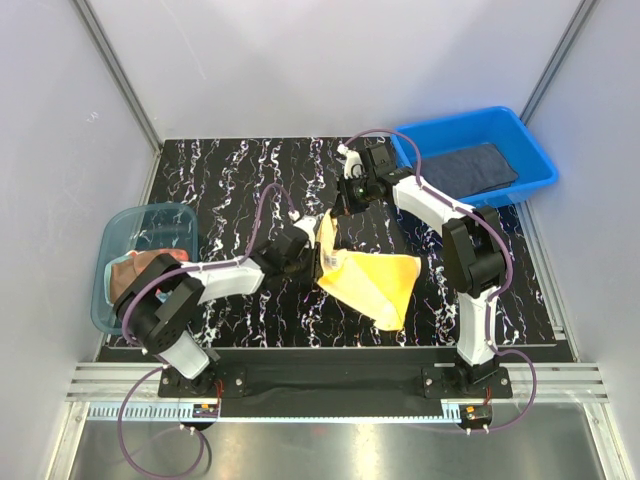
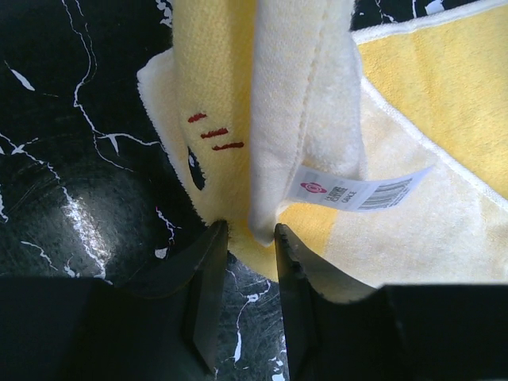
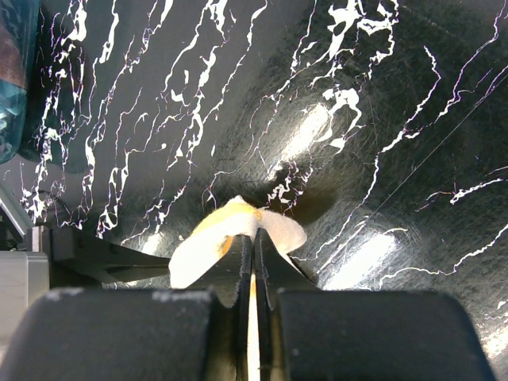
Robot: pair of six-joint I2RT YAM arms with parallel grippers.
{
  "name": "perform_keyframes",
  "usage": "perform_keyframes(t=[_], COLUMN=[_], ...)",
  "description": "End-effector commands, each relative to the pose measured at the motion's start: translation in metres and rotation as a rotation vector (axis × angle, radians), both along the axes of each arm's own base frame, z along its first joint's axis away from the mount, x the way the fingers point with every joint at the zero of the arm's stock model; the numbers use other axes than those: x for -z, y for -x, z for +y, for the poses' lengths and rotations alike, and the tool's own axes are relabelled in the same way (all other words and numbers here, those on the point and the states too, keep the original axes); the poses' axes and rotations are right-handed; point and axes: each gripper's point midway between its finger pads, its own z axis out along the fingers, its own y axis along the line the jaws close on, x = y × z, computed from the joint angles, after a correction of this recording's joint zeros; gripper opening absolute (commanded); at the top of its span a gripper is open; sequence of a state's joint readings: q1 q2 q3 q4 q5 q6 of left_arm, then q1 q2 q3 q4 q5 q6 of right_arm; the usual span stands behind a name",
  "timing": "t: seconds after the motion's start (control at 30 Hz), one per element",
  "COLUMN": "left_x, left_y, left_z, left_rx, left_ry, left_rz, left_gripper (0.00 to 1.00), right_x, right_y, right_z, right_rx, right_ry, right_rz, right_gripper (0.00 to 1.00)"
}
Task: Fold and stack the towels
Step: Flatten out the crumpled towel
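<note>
Counter comes first: the black counter (image 1: 230, 180) with white streaks carries everything. A blue bin (image 1: 530, 145) sits at its far right corner. A dark towel (image 1: 470, 168) lies flat inside it, so I think that is where the finished pile goes. A teal tub (image 1: 115, 230) sits at the left edge with a reddish towel (image 1: 140, 270) bunched in it, likely waiting for its turn. The yellow towel (image 1: 375, 280) is the one being worked on. Most of it lies on the middle of the counter between the two arms, and one side is pulled up off the counter. The right arm (image 1: 435, 200) reaches in from the bin side. The right jaws are shut tight on a small corner of the yellow towel and hold it up above the counter, so the cloth hangs and can be laid over. The left arm (image 1: 225, 280) reaches in from the tub side. The left jaws stand about a quarter open, and a thick doubled edge of the yellow towel hangs down between the tips. It seems to touch one side only, so I think it is not squeezed. My guess is that this arm is there to steady the fold line. A little white label (image 2: 361, 190) sticks out from that edge.
</note>
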State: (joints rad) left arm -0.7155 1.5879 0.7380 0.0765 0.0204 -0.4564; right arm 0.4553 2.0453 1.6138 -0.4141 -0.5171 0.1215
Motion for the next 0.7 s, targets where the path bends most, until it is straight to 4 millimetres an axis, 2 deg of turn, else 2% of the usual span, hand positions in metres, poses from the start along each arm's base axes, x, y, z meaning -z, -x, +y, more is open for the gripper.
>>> perform_keyframes(t=[0.0, 0.27, 0.4, 0.47, 0.5, 0.67], left_x=[-0.018, -0.021, -0.026, -0.030, -0.030, -0.034], left_y=[-0.018, -0.024, -0.027, -0.028, -0.028, -0.031], left_z=[-0.017, -0.022, -0.024, -0.025, -0.026, -0.027], left_rx=[0.010, 0.003, -0.003, -0.003, -0.003, -0.015], left_ry=[0.045, 0.054, 0.066, 0.065, 0.064, 0.065], left_rz=[-0.057, -0.063, -0.071, -0.070, -0.069, -0.066], left_gripper=[0.36, 0.34, 0.17, 0.15, 0.15, 0.35], right_x=[-0.019, -0.016, -0.015, -0.014, -0.014, -0.012], right_y=[-0.013, -0.013, -0.012, -0.012, -0.012, -0.011], right_z=[0.008, 0.010, 0.012, 0.013, 0.013, 0.012], right_rx=[-0.009, -0.016, -0.023, -0.026, -0.026, -0.027], right_ry=[-0.045, -0.052, -0.065, -0.067, -0.066, -0.066], right_rz=[-0.055, -0.051, -0.041, -0.040, -0.043, -0.041], right_gripper=[0.00, 0.00, 0.00, 0.00, 0.00, 0.00])
